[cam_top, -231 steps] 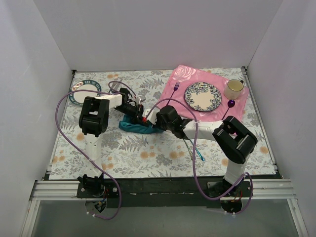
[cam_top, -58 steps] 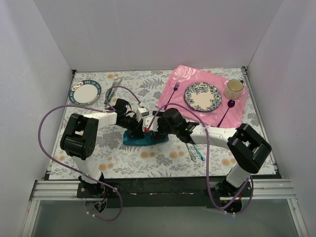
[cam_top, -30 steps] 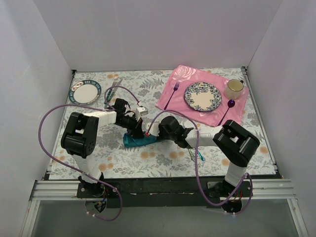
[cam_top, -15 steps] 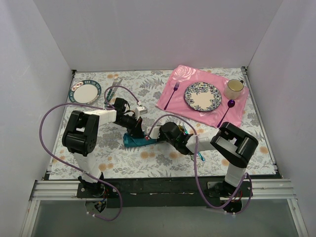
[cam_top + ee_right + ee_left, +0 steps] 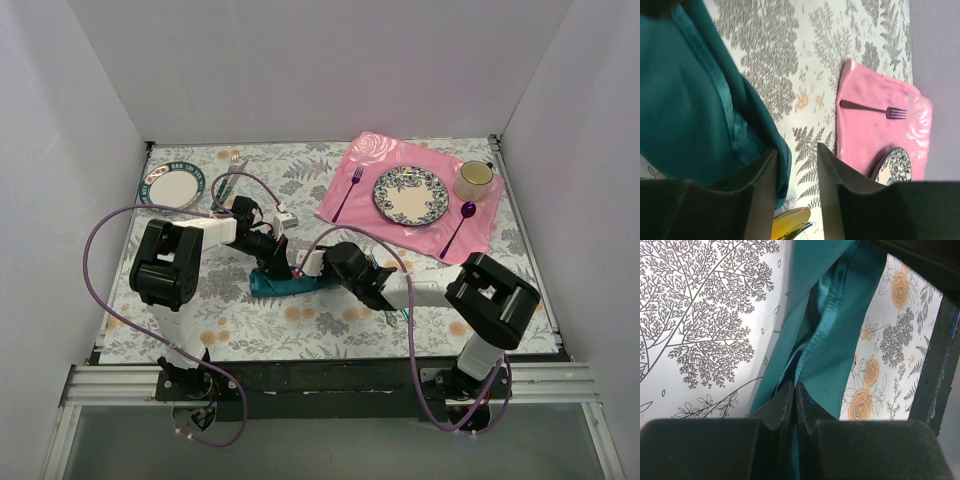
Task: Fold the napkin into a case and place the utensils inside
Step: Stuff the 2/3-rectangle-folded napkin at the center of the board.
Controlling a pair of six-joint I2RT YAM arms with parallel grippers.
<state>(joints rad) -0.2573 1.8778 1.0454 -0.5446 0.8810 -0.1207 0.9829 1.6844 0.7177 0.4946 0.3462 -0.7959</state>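
Napkin (image 5: 830,350) fold is pinched by left fingers (image 5: 782,407), its edge lying between spread right fingers (image 5: 757,195).

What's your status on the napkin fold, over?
Left gripper shut, pinching the napkin edge. Right gripper open beside the fold. Utensils on the table, not yet inside.
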